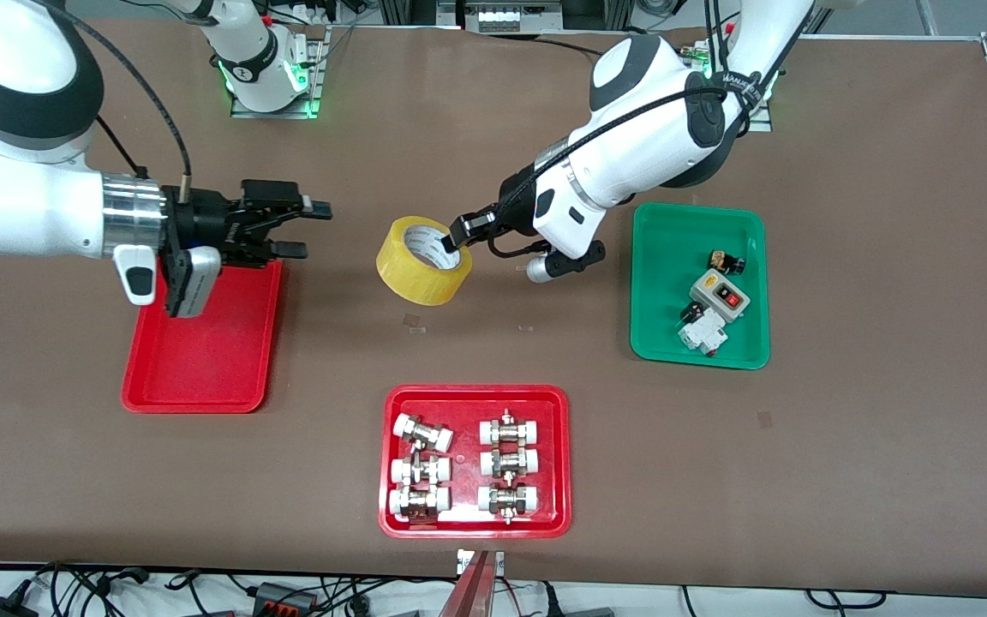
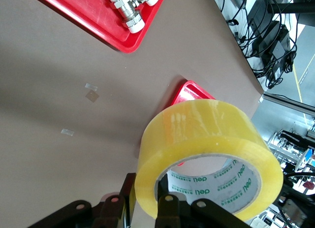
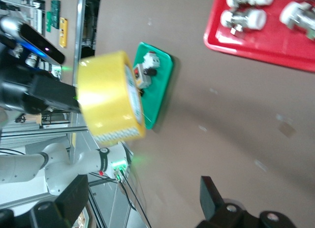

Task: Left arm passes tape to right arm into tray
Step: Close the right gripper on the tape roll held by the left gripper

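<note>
Front view: brown table (image 1: pixel 888 214); left arm (image 1: pixel 639 146) reaching in from its base toward the centre, right arm (image 1: pixel 22 197) at its own end. Plain red tray (image 1: pixel 202 351) lies under the right gripper (image 1: pixel 301 228), whose fingers stand apart, aimed at the tape (image 1: pixel 423 260). Left gripper (image 1: pixel 463 230) holds the tape aloft over bare table, between the two arms, fingers clamped on the roll's wall with one fingertip inside the core. Green tray (image 1: pixel 656 283) and the fittings tray (image 1: pixel 476 398) sit well apart from the transfer path.

Risk, as judged: the roll hangs tilted from a narrow bite on one edge; releasing before the right gripper closes would drop it, and it could roll. Open table between the grippers leaves a clear approach; the tray's shallow rim gives little containment.
</note>
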`<act>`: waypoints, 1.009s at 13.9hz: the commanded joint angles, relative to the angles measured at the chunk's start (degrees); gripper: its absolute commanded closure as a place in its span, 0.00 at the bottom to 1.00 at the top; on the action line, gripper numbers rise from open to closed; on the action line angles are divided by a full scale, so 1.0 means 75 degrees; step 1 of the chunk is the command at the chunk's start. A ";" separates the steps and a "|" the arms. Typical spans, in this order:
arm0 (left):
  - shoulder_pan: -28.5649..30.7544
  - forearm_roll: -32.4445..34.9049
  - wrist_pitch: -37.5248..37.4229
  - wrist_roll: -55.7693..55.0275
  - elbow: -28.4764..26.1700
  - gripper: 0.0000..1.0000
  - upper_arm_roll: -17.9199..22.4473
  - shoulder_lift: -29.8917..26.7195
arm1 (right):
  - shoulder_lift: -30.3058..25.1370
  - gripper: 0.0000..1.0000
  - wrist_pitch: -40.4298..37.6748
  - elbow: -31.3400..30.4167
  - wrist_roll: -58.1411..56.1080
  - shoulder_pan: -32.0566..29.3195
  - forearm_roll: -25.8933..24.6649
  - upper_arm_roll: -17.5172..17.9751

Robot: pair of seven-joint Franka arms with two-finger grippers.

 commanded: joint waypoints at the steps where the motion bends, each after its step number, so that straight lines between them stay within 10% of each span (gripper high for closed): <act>1: -0.0062 -0.0207 -0.0048 -0.0006 0.0238 0.97 0.0024 0.0076 | 0.0682 0.00 0.0001 0.0971 -0.0128 0.0229 0.0228 -0.0042; 14: -0.0062 -0.0207 -0.0048 -0.0053 0.0226 0.97 0.0012 0.0064 | 0.1153 0.00 0.0821 0.1137 -0.0163 0.0922 0.0861 -0.0042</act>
